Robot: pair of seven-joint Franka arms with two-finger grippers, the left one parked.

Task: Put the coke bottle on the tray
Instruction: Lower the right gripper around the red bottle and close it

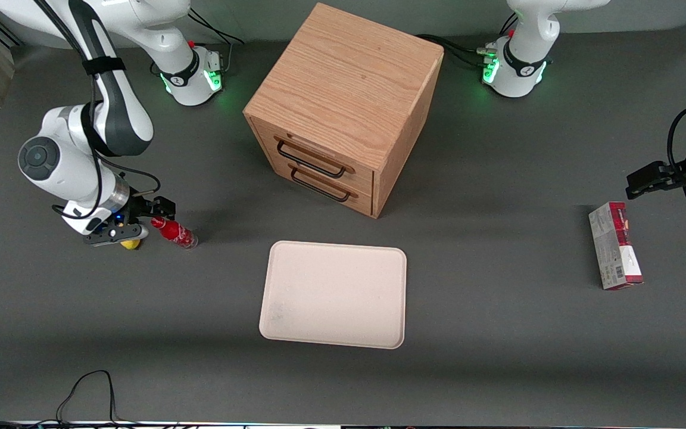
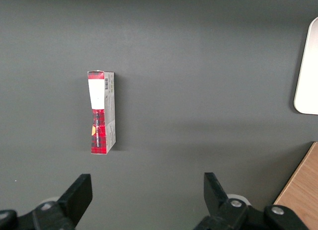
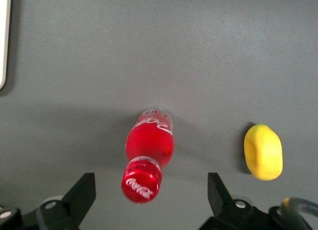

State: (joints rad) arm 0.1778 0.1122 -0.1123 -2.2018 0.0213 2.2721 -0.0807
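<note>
Coke bottle (image 3: 147,153) stands below your jaws, which are spread wide above it without touching. It looks small, light and stiff, but the round plastic is probably slick, so close on the body below the red cap. A lemon (image 3: 263,151) sits just beside it on the counter (image 1: 498,333). The tray (image 1: 334,293) lies well apart, in front of the drawer cabinet (image 1: 343,107).
</note>
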